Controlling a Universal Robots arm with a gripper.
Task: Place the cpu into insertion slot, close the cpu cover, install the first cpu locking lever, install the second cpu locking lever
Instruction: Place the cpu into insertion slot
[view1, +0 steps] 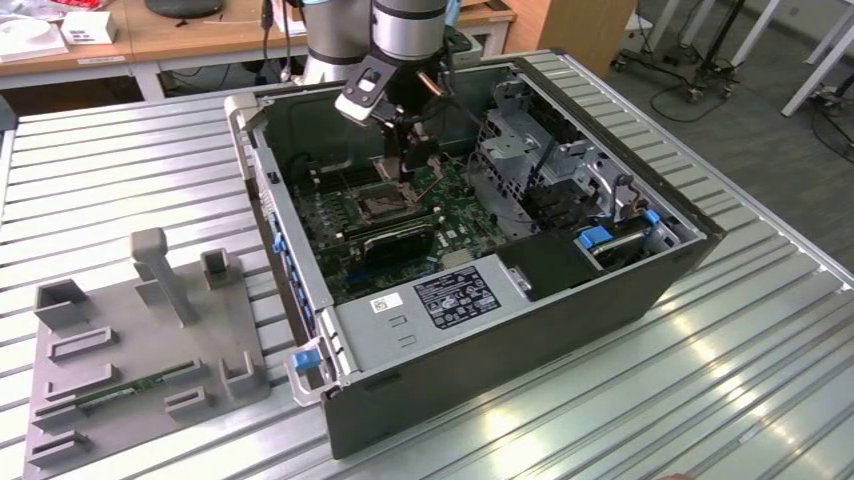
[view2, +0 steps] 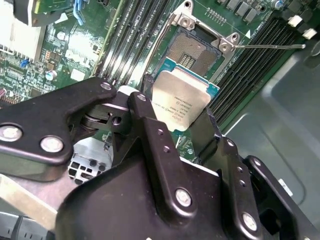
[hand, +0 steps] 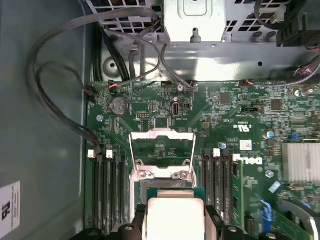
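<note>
1. The gripper is closed partway onto the cpu. Its two black fingers press against opposite edges of the chip, whose silvery face is turned up.
2. In the first wrist view the cpu sits between the same fingers, just short of the slot.
3. The slot has its dark centre bare. The cpu hangs over its near edge, and whether the two touch cannot be told.
4. The cover stands raised at the far side of the slot, with green board showing through its window.
5. A thin lever juts sideways from a corner of the slot, across the memory slots.
6. In the exterior view the arm reaches down into the open case, with the gripper low over the board.
7. The case lies on a ribbed metal table. A grey fixture sits beside it, on the exterior view's left.
</note>
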